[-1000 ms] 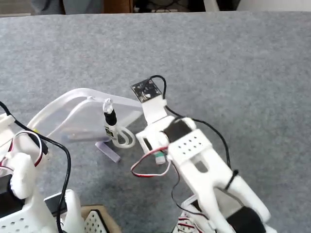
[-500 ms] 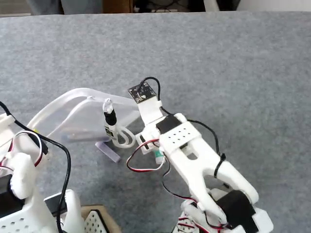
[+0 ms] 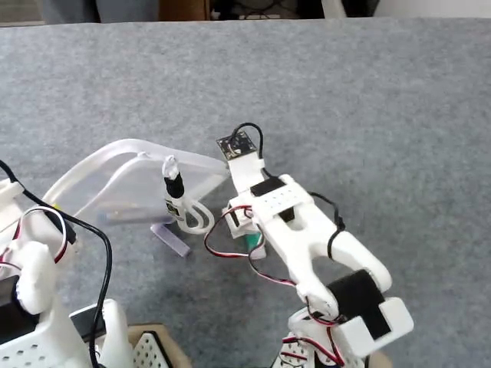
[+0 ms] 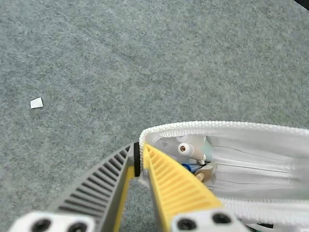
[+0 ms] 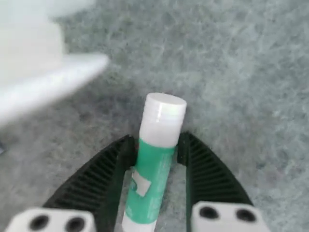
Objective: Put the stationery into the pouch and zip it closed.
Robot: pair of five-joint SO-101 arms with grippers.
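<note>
The right claw (image 5: 155, 143) is clamped on the green glue stick (image 5: 155, 159) just beside the pouch (image 3: 107, 180), whose edge the left claw (image 4: 140, 154) pinches tight, so the stick should go in slowly, cap first, through the open mouth

Obstacles: a black-and-white marker (image 3: 175, 192) juts up at the pouch (image 3: 115, 180) edge, with a white loop (image 3: 196, 220) at its foot. Both sit between the pouch and your right gripper (image 5: 157, 142), which is clamped on the glue stick (image 5: 155, 164). A lilac strip (image 3: 170, 239) lies just beside the pouch. The left gripper (image 4: 138, 157) pinches the pouch's end, where pens (image 4: 193, 154) crowd the inside. Free room: the broad grey mat (image 3: 368, 100) on the far and right sides.
</note>
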